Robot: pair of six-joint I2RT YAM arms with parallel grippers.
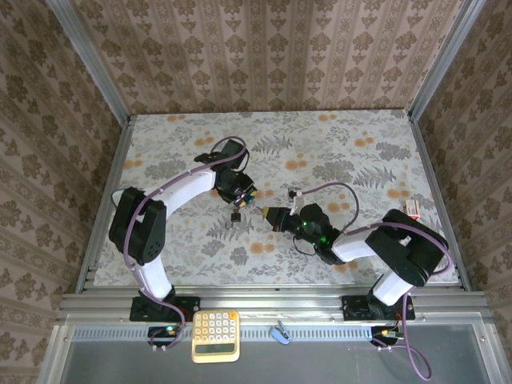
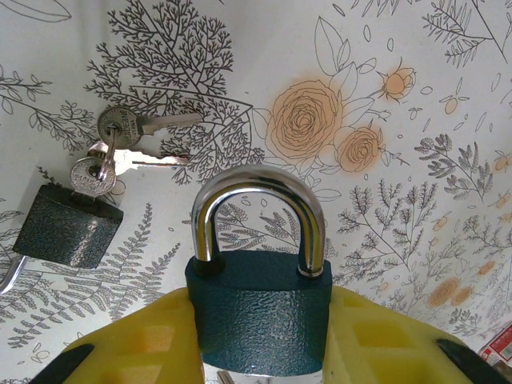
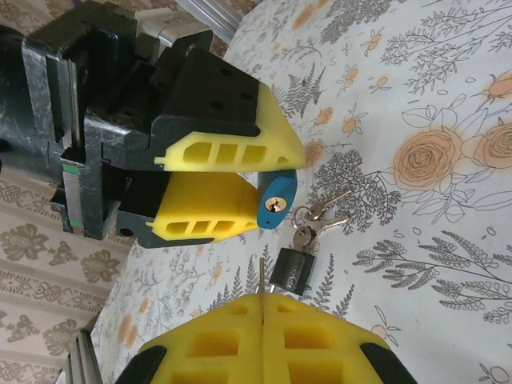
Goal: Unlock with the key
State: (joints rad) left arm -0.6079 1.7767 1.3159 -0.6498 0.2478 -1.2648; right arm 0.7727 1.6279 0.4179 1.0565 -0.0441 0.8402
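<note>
- Jaws: left gripper clamps the blue padlock; right gripper is closed tight on a key.
- Shackle is seated; the key is short of the keyhole, so insertion and turning remain.

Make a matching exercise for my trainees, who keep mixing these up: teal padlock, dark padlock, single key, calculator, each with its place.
1 teal padlock
2 dark padlock
3 single key
4 calculator

a pinched in the right gripper
b on the near ledge
c clamped in the left gripper
d lying on the table by spare keys

Pairs: 1-c, 2-d, 3-a, 4-b
</note>
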